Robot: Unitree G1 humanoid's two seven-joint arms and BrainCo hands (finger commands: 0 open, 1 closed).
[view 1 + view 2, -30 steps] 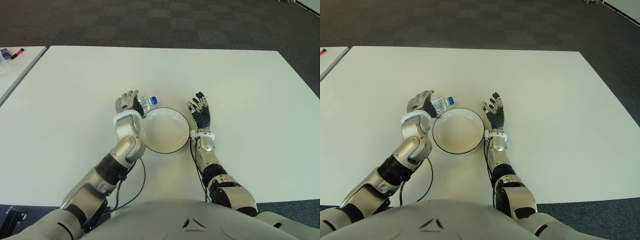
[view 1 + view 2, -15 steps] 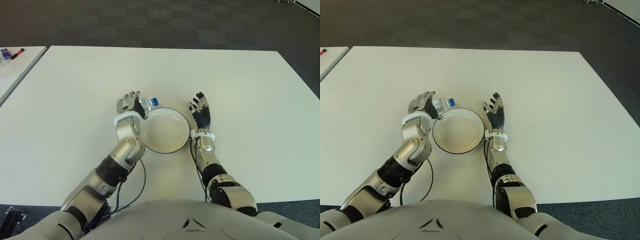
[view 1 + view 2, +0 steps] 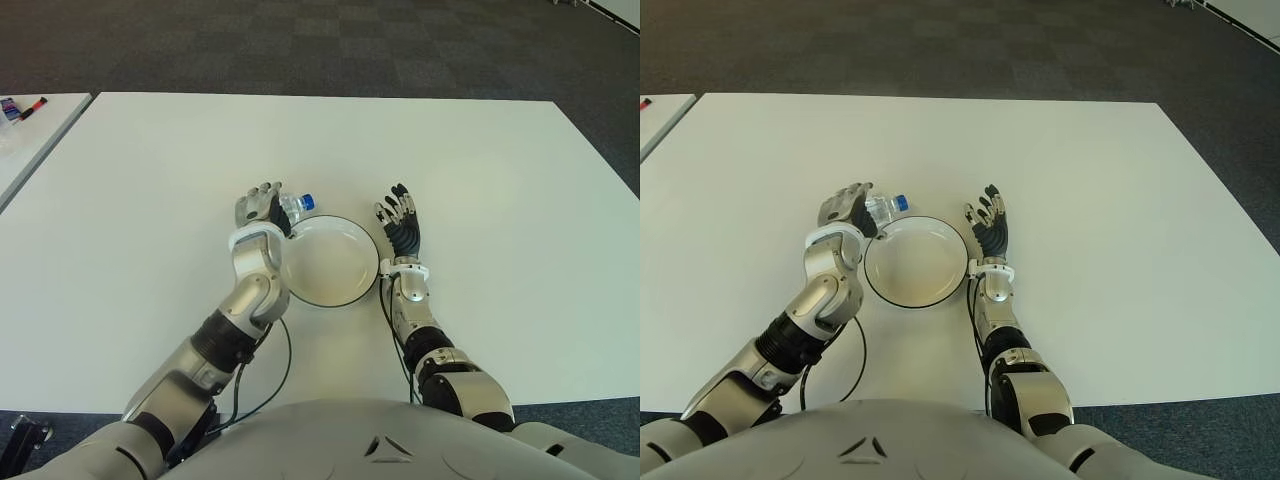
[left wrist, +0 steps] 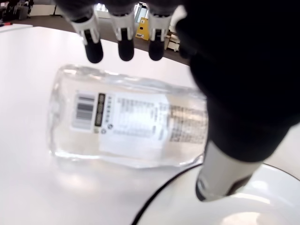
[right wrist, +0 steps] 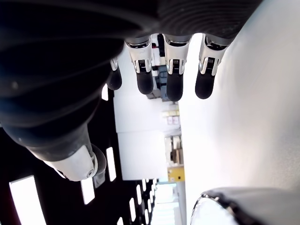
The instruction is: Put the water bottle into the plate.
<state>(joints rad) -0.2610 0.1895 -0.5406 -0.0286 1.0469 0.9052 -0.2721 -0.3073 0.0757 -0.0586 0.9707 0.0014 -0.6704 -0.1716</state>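
The clear water bottle [image 3: 294, 207] with a blue cap lies on its side on the white table, just beyond the left far rim of the plate [image 3: 331, 262]. My left hand [image 3: 259, 206] is cupped beside and over the bottle. In the left wrist view its fingers [image 4: 124, 44] hover above the labelled bottle [image 4: 126, 122] and the thumb [image 4: 225, 173] stands on the plate side, none visibly pressing it. The white, dark-rimmed plate holds nothing. My right hand [image 3: 401, 221] shows to the right of the plate, fingers [image 5: 173, 79] stretched out and holding nothing.
The white table [image 3: 500, 180] stretches wide on all sides of the plate. A second table [image 3: 30, 140] stands at the far left with markers [image 3: 25, 105] on it. Dark carpet lies beyond the far edge.
My left hand has edged slightly to the right, toward the bottle. The bottle, the plate and the right hand have kept their places.
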